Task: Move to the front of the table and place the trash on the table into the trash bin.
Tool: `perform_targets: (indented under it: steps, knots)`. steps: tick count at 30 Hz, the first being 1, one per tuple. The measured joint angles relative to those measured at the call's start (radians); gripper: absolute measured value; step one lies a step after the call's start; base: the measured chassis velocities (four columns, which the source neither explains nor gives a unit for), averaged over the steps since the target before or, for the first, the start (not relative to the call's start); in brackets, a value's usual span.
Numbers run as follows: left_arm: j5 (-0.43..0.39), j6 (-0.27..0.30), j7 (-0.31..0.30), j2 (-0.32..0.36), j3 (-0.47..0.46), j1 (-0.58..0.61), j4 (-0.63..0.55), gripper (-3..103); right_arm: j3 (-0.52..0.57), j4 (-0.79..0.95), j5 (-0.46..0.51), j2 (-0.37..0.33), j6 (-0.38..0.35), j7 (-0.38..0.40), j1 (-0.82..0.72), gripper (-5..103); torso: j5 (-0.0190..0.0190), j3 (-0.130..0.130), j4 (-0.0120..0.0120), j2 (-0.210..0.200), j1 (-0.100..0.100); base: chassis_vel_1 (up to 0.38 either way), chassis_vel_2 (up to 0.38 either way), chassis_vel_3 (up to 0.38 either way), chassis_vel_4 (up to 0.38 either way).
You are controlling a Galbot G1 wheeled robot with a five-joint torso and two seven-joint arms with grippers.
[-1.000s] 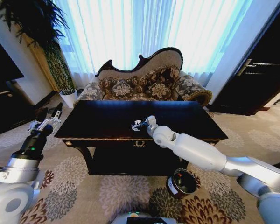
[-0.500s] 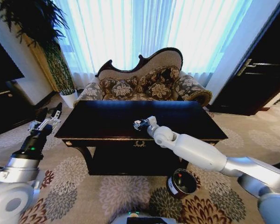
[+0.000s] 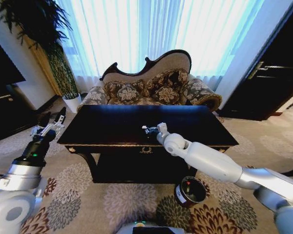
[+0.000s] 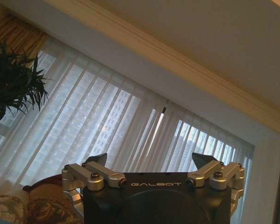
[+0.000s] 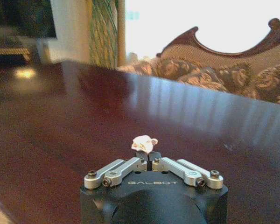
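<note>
In the head view, the large dark glossy rectangular wooden bench (image 3: 117, 127) with curved legs and small gold ornaments along its front edge stands before a patterned sofa (image 3: 154, 87). The white right arm reaches over the front edge, and the right tool (image 3: 147, 130) sits above the bench top a little in from the middle of that edge, its fingers pressed together on a small white wad of paper (image 3: 146, 128). On the flowered carpet (image 3: 88, 195), near the front right leg of the bench, stands the small black cylindrical trash bin (image 3: 190, 191) with a white label; its inside looks dark with a small reddish spot, and I cannot tell what lies in it. The left tool (image 3: 52, 120) is held up off the left end of the bench, apart from it, fingers spread. In the left wrist view, the left tool (image 4: 151, 161) points up toward sheer curtains (image 4: 107, 126), its two fingertips standing well apart with nothing between them. In the right wrist view, the right tool (image 5: 150, 158) has its fingers closed tip to tip, pinching the crumpled white paper wad (image 5: 144, 143), which stands up just above the fingertips over the glossy bench top (image 5: 60, 116).
</note>
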Motion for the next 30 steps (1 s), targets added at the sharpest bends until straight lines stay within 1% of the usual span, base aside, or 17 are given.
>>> perform_targets:
  steps: [4, 5, 7, 10, 11, 13, 14, 15, 16, 18, 19, 22, 23, 27, 28, 29, 30]
  knots:
    - [-0.004, 0.0, 0.0, -0.001, -0.005, 0.004, -0.003, 100, 0.112, 0.077, 0.043, -0.044, 0.026, -0.053, -0.085, 0, 0.0, 0.0, 0.0003, 0.0, 0.0, 0.0, 0.0, 0.0, 0.0]
    - [-0.004, 0.0, 0.0, -0.001, -0.005, 0.004, -0.003, 100, 0.112, 0.077, 0.043, -0.044, 0.026, -0.053, -0.085, 0, 0.0, 0.0, 0.0003, 0.0, 0.0, 0.0, 0.0, 0.0, 0.0]
    - [-0.009, -0.001, 0.0, -0.003, -0.007, 0.007, -0.005, 100, 0.192, 0.115, 0.05, -0.077, 0.029, -0.079, -0.165, 0, 0.0001, 0.0, 0.0001, 0.0, 0.0, 0.0, 0.0, 0.0, 0.0]
    - [-0.013, -0.001, 0.0, -0.008, -0.003, 0.006, -0.008, 100, 0.345, 0.175, 0.05, -0.135, 0.035, -0.105, -0.308, 0, 0.0002, 0.0, -0.0003, 0.0, 0.0, 0.0, 0.0, 0.0, 0.0]
    - [-0.013, -0.001, 0.0, -0.008, -0.003, 0.006, -0.008, 100, 0.345, 0.175, 0.05, -0.135, 0.035, -0.105, -0.308, 0, 0.0002, 0.0, -0.0003, 0.0, 0.0, 0.0, 0.0, 0.0, 0.0]
    - [-0.015, -0.001, 0.0, -0.011, 0.003, 0.005, -0.011, 100, 0.439, 0.223, 0.046, -0.165, 0.053, -0.117, -0.404, 0, 0.0004, 0.0, -0.0005, 0.0, 0.0, 0.0, 0.0, 0.0, 0.0]
    - [-0.015, -0.001, 0.0, -0.011, 0.003, 0.005, -0.011, 100, 0.439, 0.223, 0.046, -0.165, 0.053, -0.117, -0.404, 0, 0.0004, 0.0, -0.0005, 0.0, 0.0, 0.0, 0.0, 0.0, 0.0]
    - [-0.015, -0.001, 0.0, -0.012, 0.008, 0.002, -0.01, 100, 0.492, 0.249, 0.043, -0.173, 0.063, -0.118, -0.461, 0, 0.0, 0.0, -0.0001, 0.0, 0.0, 0.0, 0.0, 0.0, 0.0]
    - [-0.014, -0.001, 0.0, -0.014, 0.014, 0.001, -0.009, 100, 0.555, 0.274, 0.038, -0.175, 0.071, -0.121, -0.538, 0, -0.0002, 0.0, 0.0002, 0.0, 0.0, 0.0, 0.0, 0.0, 0.0]
    - [-0.012, -0.001, -0.001, -0.019, 0.023, 0.001, -0.012, 100, 0.642, 0.311, 0.031, -0.164, 0.075, -0.125, -0.655, 0, 0.0002, 0.0, -0.0003, 0.0, 0.0, 0.0, 0.0, 0.0, 0.0]
    - [-0.012, -0.001, -0.001, -0.019, 0.023, 0.001, -0.012, 100, 0.642, 0.311, 0.031, -0.164, 0.075, -0.125, -0.655, 0, 0.0002, 0.0, -0.0003, 0.0, 0.0, 0.0, 0.0, 0.0, 0.0]
    - [-0.013, -0.001, -0.001, -0.022, 0.025, 0.009, -0.016, 100, 0.778, 0.378, 0.025, -0.127, 0.082, -0.13, -0.804, 0, 0.0002, 0.0, 0.0001, 0.0, 0.0, 0.0, 0.0, 0.0, 0.0]
    - [-0.013, -0.001, -0.001, -0.022, 0.025, 0.009, -0.016, 100, 0.778, 0.378, 0.025, -0.127, 0.082, -0.13, -0.804, 0, 0.0002, 0.0, 0.0001, 0.0, 0.0, 0.0, 0.0, 0.0, 0.0]
    - [-0.041, -0.002, -0.002, -0.012, -0.001, 0.015, -0.016, 100, 0.964, 0.45, -0.002, -0.079, 0.134, -0.195, -1.008, 0, 0.0, 0.0, -0.0002, 0.0, 0.0, 0.0, 0.0, 0.0, 0.0]
    - [-0.049, -0.002, -0.003, -0.012, -0.006, 0.015, -0.016, 100, 0.999, 0.458, -0.014, -0.067, 0.152, -0.217, -1.052, 0, -0.0003, 0.0, -0.0001, 0.0, 0.0, 0.0, 0.0, 0.0, 0.0]
    - [-0.049, -0.002, -0.003, -0.012, -0.006, 0.015, -0.016, 100, 0.999, 0.458, -0.014, -0.067, 0.152, -0.217, -1.052, 0, -0.0003, 0.0, -0.0001, 0.0, 0.0, 0.0, 0.0, 0.0, 0.0]
    - [-0.055, -0.002, -0.003, -0.012, -0.009, 0.015, -0.017, 100, 1.026, 0.464, -0.021, -0.055, 0.166, -0.238, -1.089, 0, 0.0, 0.0, 0.0, 0.0, 0.0, 0.0, 0.0, 0.0, 0.0]
